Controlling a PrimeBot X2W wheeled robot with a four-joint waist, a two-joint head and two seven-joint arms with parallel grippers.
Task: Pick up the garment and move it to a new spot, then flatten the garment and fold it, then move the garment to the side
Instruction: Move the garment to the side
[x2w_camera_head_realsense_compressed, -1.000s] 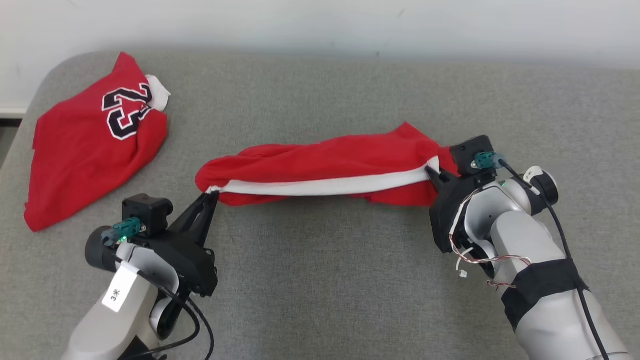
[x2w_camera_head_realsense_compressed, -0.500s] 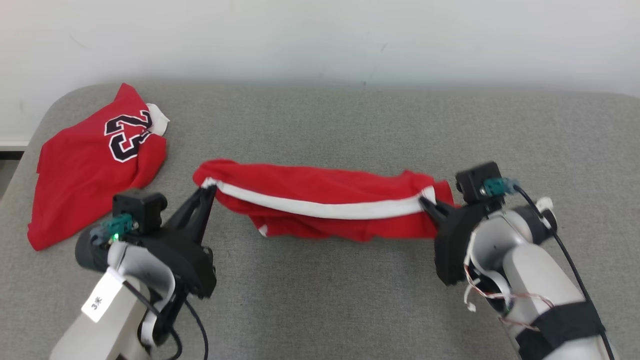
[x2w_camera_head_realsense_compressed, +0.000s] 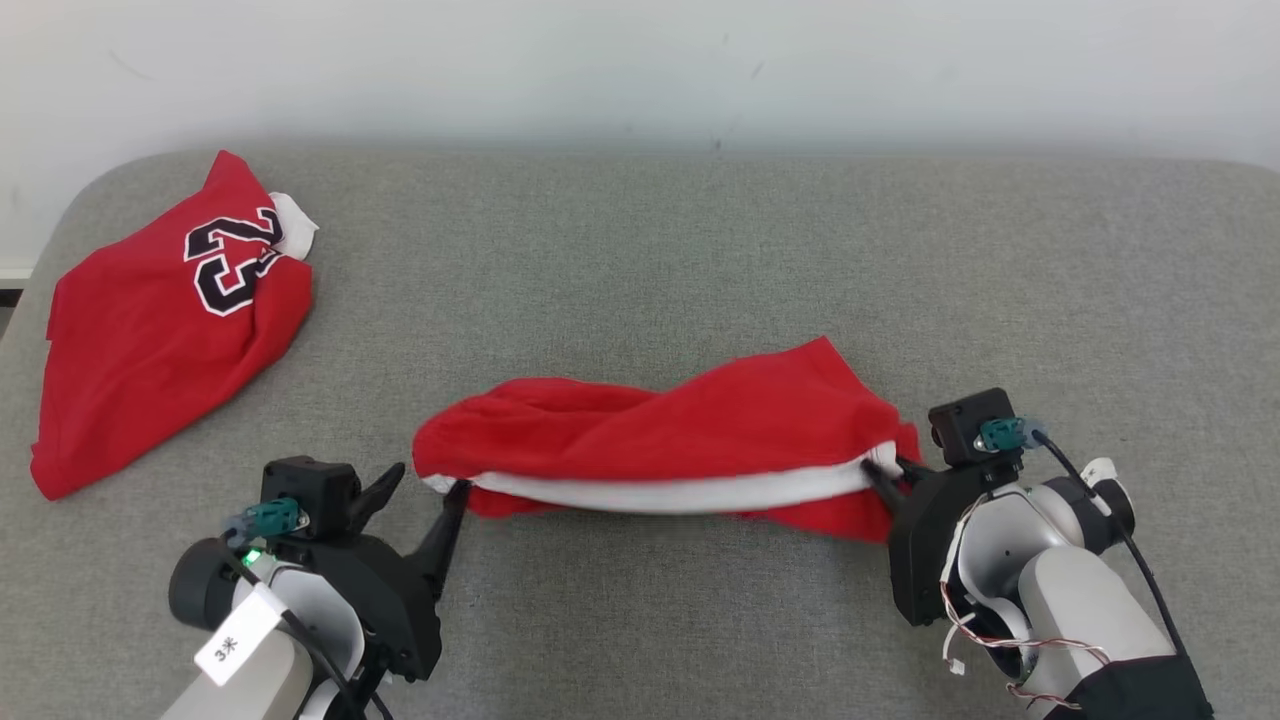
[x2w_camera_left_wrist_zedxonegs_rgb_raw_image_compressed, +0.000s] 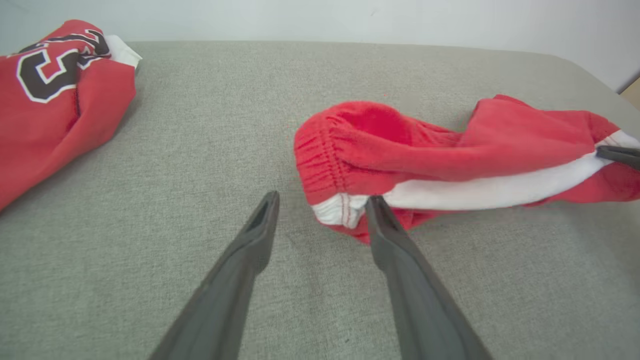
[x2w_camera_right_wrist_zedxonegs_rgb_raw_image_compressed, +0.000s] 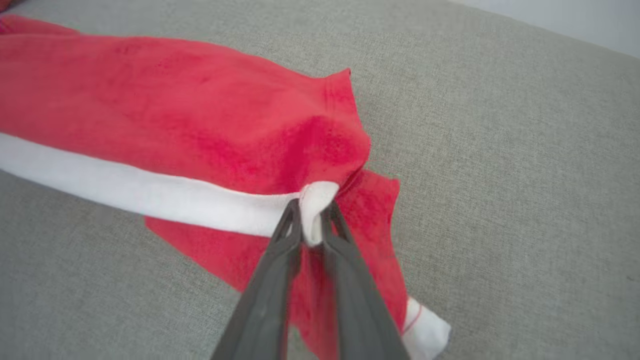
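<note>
The garment (x2w_camera_head_realsense_compressed: 660, 440) is a pair of red shorts with a white side stripe, lying bunched lengthwise on the grey padded surface (x2w_camera_head_realsense_compressed: 650, 250). My left gripper (x2w_camera_head_realsense_compressed: 430, 478) stands open at its left end; in the left wrist view the left gripper (x2w_camera_left_wrist_zedxonegs_rgb_raw_image_compressed: 322, 197) has one finger (x2w_camera_left_wrist_zedxonegs_rgb_raw_image_compressed: 385, 230) against the elastic waistband of the garment (x2w_camera_left_wrist_zedxonegs_rgb_raw_image_compressed: 425, 150) and grips nothing. At the right end, my right gripper (x2w_camera_head_realsense_compressed: 880, 468) pinches the white stripe. In the right wrist view the right gripper (x2w_camera_right_wrist_zedxonegs_rgb_raw_image_compressed: 311, 207) has white fabric of the garment (x2w_camera_right_wrist_zedxonegs_rgb_raw_image_compressed: 175, 120) between its tips.
A second red garment, a jersey with a black and white number (x2w_camera_head_realsense_compressed: 170, 320), lies crumpled at the far left, also seen as the jersey (x2w_camera_left_wrist_zedxonegs_rgb_raw_image_compressed: 50, 100). A white wall runs along the surface's far edge. Bare grey surface lies behind and to the right.
My left gripper has opened and let go of the waistband end. The garment has sunk onto the surface and both grippers sit nearer the front edge. The camera has shifted.
</note>
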